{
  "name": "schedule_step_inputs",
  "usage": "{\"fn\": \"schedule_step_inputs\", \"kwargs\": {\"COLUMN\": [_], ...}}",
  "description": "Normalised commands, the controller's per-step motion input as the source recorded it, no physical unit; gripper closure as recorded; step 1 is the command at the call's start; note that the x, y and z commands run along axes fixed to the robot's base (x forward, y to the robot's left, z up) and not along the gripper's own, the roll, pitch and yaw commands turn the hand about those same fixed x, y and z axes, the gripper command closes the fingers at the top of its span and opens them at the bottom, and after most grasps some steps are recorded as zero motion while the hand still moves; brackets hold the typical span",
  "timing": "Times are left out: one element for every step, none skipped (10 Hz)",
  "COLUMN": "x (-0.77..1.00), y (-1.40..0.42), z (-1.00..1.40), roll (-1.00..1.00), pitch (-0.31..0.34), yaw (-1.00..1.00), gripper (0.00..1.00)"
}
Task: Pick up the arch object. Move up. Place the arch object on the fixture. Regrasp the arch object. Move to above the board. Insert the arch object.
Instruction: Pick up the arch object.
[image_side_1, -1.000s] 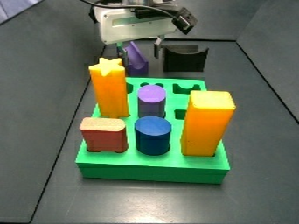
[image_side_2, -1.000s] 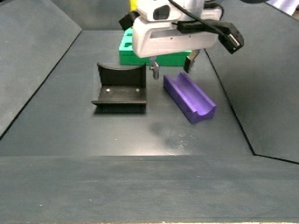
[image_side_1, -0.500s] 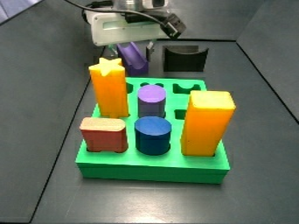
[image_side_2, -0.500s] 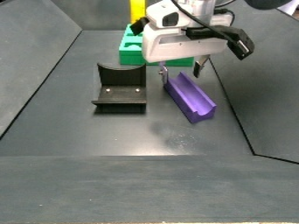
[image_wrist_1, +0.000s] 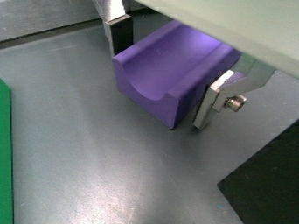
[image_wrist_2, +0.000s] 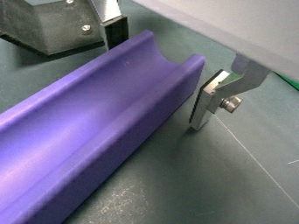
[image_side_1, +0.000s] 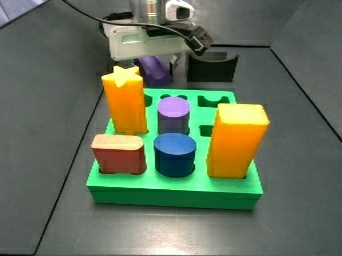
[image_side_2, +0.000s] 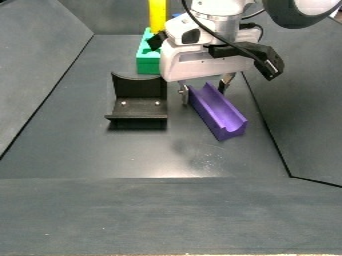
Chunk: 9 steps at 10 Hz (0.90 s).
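Note:
The purple arch object (image_side_2: 218, 110) lies on its back on the dark floor, its channel facing up, to the right of the fixture (image_side_2: 138, 100). It also shows behind the board in a side view (image_side_1: 158, 68). My gripper (image_side_2: 203, 92) is lowered over the arch's end nearest the board. In both wrist views the arch (image_wrist_1: 176, 74) (image_wrist_2: 105, 122) sits between the two silver fingers (image_wrist_1: 216, 101) (image_wrist_2: 211, 101), one on each side. The gripper (image_wrist_1: 162, 86) (image_wrist_2: 156, 83) is open, with small gaps still showing beside the arch.
The green board (image_side_1: 174, 190) holds a yellow star, a yellow block, a purple cylinder, a blue cylinder and a red piece, with open cut-outs at its back. The fixture (image_side_1: 211, 67) stands behind it. Sloped dark walls ring the floor.
The gripper has moved sideways and come down over the arch's end, so its fingers now straddle it. The arch has not moved.

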Motion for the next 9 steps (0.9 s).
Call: {"fn": "schedule_step_inputs", "kwargs": {"x": [0.0,0.0,0.0,0.0,0.0,0.0,0.0,0.0,0.0], "y": [0.0,0.0,-0.01,0.0,0.0,0.0,0.0,0.0,0.0], "z": [-0.18,-0.37,-0.07,0.0,0.0,0.0,0.0,0.0,0.0], "roll": [0.0,0.02,0.0,0.0,0.0,0.0,0.0,0.0,0.0], "pitch": [-0.07,-0.07,-0.104,-0.01,0.0,0.0,0.0,0.0,0.0], "yaw": [0.0,0.0,0.0,0.0,0.0,0.0,0.0,0.0,0.0], "gripper": [0.0,0.0,0.0,0.0,1.0,1.0,1.0,1.0,1.0]}}
